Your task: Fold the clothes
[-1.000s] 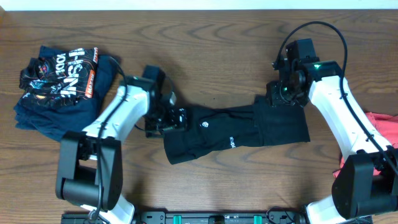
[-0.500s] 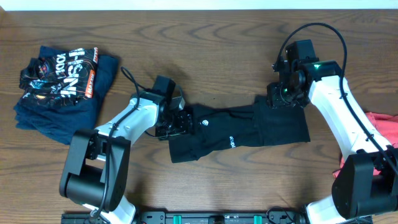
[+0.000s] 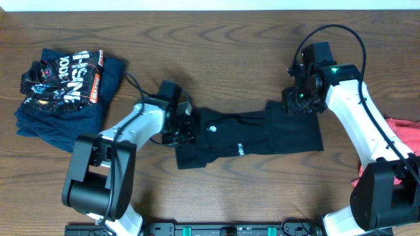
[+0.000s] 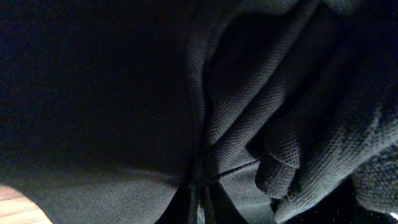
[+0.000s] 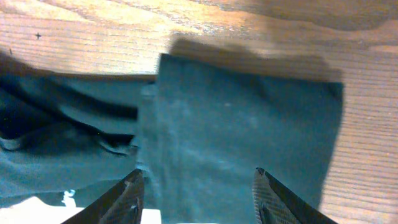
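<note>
Jaws first: the left gripper (image 3: pixel 183 128) was clamped fully together on the left edge of the large plain black fabric garment (image 3: pixel 256 139). From the left wrist camera pretty much all you got was bunched dark knit cloth folding into the pinch at the bottom of the frame. The right gripper (image 5: pixel 199 190) sat with its two fingers roughly half spread, nothing between them, hanging over the squared-off right end of that black garment, up by its top right corner. The tips weren't actually touching the fabric. The garment itself lay in the middle of the brown wooden table (image 3: pixel 230 52), long axis running left to right, with the left end sitting a bit nearer the robot's bases than the right. Its tiny white logo (image 3: pixel 214 129) was near the left end, just beside the closed jaws. The pile of navy printed clothes (image 3: pixel 62 92) was off at the far left, well apart, and a coral-red fabric piece (image 3: pixel 403 134) poked in at the right edge.
</note>
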`<state>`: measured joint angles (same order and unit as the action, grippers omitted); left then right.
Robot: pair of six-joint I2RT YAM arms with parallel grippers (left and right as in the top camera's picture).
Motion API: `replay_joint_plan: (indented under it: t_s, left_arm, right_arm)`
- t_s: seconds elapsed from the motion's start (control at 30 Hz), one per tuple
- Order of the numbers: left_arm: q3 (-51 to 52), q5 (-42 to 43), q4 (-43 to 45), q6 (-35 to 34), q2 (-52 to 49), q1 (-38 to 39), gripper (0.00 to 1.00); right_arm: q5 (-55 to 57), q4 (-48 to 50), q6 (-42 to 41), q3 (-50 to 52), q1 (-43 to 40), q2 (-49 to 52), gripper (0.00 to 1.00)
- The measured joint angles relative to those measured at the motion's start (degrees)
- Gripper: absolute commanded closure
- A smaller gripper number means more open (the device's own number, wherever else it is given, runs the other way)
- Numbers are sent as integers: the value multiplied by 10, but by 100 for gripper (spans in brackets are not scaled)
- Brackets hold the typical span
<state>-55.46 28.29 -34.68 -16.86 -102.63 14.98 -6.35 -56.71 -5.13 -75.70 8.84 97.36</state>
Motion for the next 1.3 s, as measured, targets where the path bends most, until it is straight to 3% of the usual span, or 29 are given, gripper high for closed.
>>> replay_joint_plan:
  t_s: [0.4,0.43,0.5,0.53,0.67,1.13,1.17,1.3]
  left_arm:
    - [0,-16,-46,47,102,-110,94]
    - [0,-17,-47,49,113,-112,83]
    - [0,-21,-50,56,130,-113,22]
    - [0,-24,-52,54,135,-113,10]
    - [1,-59,-70,53,137,-114,5]
    - [1,-128,-44,54,36,-113,0]
    - [-3,-131,-46,53,25,-110,4]
    - [-10,-132,-40,52,13,-95,60]
  right_arm:
    - [0,0,0,0,0,0,46]
    - [0,0,0,0,0,0,46]
    - [0,0,0,0,0,0,46]
    - [0,0,0,0,0,0,46]
    - [0,0,0,0,0,0,46]
    - [0,0,0,0,0,0,45]
    - [0,0,0,0,0,0,45]
    - [0,0,0,0,0,0,45]
